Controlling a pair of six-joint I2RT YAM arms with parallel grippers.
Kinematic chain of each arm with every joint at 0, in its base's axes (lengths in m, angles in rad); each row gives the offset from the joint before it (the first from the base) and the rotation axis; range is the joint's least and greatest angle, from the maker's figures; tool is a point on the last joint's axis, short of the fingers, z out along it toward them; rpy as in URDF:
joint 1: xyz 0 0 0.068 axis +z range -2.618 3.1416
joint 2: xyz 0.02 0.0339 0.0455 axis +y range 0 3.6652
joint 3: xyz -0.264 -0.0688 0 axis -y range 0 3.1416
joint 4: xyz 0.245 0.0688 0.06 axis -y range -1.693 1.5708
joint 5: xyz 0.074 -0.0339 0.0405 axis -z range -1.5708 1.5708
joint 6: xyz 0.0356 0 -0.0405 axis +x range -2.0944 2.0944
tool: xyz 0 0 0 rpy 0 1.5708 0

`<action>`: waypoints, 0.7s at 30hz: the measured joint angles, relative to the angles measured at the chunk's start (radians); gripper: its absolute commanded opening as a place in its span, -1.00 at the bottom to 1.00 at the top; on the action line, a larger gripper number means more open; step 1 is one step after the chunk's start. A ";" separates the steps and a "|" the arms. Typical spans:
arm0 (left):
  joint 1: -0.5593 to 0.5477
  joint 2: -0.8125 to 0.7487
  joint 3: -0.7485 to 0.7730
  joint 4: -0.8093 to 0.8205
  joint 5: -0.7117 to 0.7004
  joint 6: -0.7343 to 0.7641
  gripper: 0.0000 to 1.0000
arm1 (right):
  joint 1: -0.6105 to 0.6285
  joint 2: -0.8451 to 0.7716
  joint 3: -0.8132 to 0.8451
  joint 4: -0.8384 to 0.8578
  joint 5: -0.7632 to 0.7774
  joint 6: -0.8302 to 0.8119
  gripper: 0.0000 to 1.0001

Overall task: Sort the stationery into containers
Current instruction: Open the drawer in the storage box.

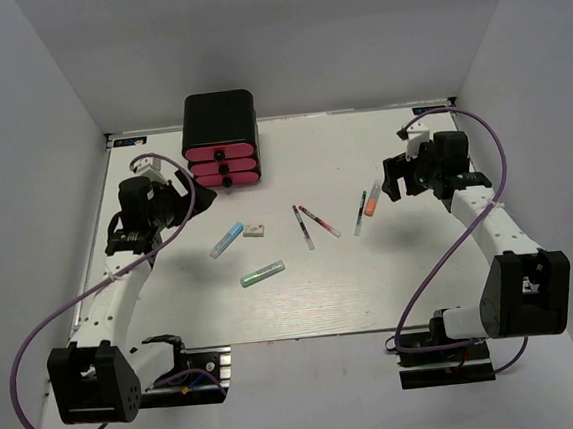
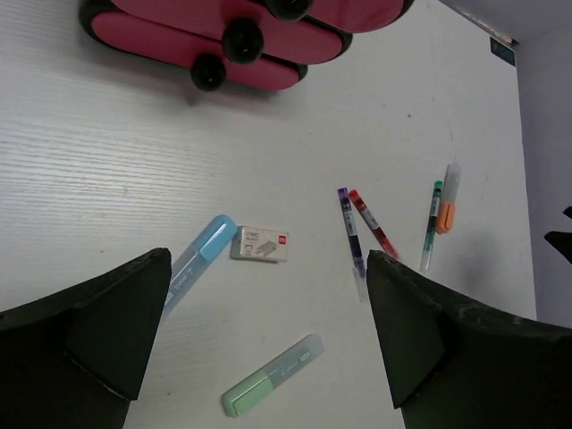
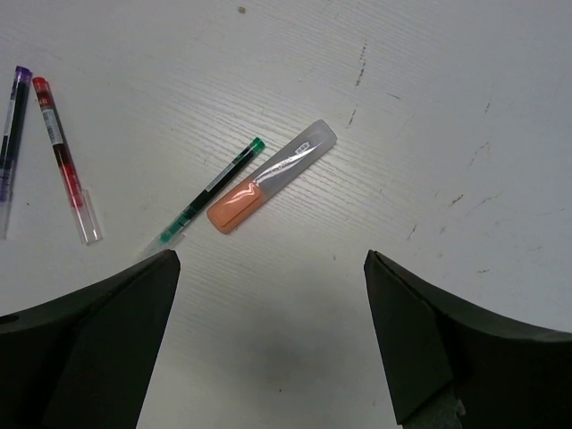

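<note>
The black box (image 1: 219, 120) with three pink drawers (image 1: 222, 167) stands at the back left, and its drawers and knobs also show in the left wrist view (image 2: 223, 49). On the table lie a light-blue marker (image 1: 227, 240), a white eraser (image 1: 255, 229), a green marker (image 1: 263, 273), a purple pen (image 1: 303, 226), a red pen (image 1: 318, 221), a green pen (image 1: 360, 213) and an orange marker (image 1: 373, 199). My left gripper (image 2: 268, 268) is open and empty, above the table, behind and to the left of the eraser (image 2: 260, 245) and green marker (image 2: 272, 375). My right gripper (image 3: 271, 256) is open and empty, near the orange marker (image 3: 271, 176).
White walls close in the table (image 1: 304, 303) on the left, back and right. Purple cables loop beside both arms. The left arm (image 1: 136, 213) is at the left of the items and the right arm (image 1: 443, 166) at the right.
</note>
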State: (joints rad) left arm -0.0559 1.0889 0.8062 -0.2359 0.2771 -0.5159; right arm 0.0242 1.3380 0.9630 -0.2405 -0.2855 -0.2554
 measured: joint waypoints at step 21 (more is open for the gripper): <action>-0.079 0.354 0.132 0.275 0.078 -0.055 0.41 | 0.004 0.059 0.011 -0.083 -0.322 -0.165 0.42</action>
State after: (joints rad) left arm -0.1345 1.4433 0.9382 0.0387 0.3550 -0.5709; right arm 0.0284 1.3968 0.9741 -0.3233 -0.6079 -0.4206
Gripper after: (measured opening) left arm 0.643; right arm 0.711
